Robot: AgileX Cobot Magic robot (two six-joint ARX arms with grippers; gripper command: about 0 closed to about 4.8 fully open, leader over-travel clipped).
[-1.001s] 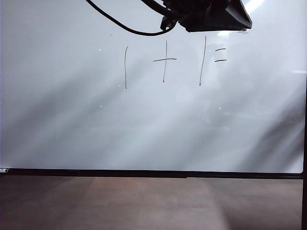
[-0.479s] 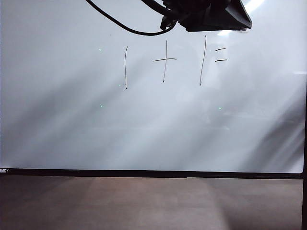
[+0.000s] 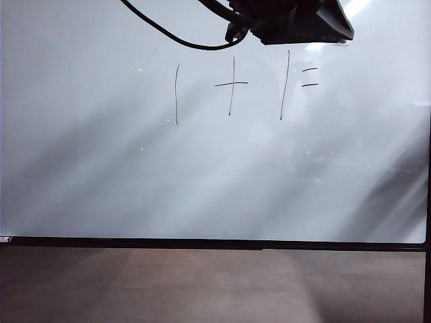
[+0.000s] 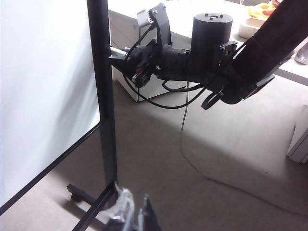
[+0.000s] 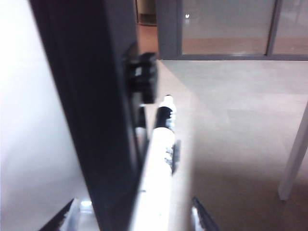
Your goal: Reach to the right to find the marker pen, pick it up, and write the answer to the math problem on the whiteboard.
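The whiteboard (image 3: 215, 168) is the biggest thing here. It is shiny and white with a thin black frame, and it fills most of the exterior view. Near its top is the math problem (image 3: 242, 87), drawn in thin black lines: one plus one, then two short dashes. The space to the right of the dashes is bare.

A bulky black device (image 3: 300, 23) with a cable hangs at the top edge of that view, just above the second one.

My right arm (image 4: 216, 62) reaches toward the black side post of the board frame (image 4: 103, 91), up off the floor (image 4: 192, 163).

My right gripper (image 5: 134, 214) is at that same post. Its two fingers stand wide apart, one on each side of the marker pen (image 5: 161, 159). The pen sits between them, right beside the post, with its pale barrel close to me and its dark tip pointing away. I cannot tell if my fingers touch it.

My left gripper (image 4: 134, 214) is higher up, in front of the board. Its tips are close together, with only a thin gap, and it holds nothing.
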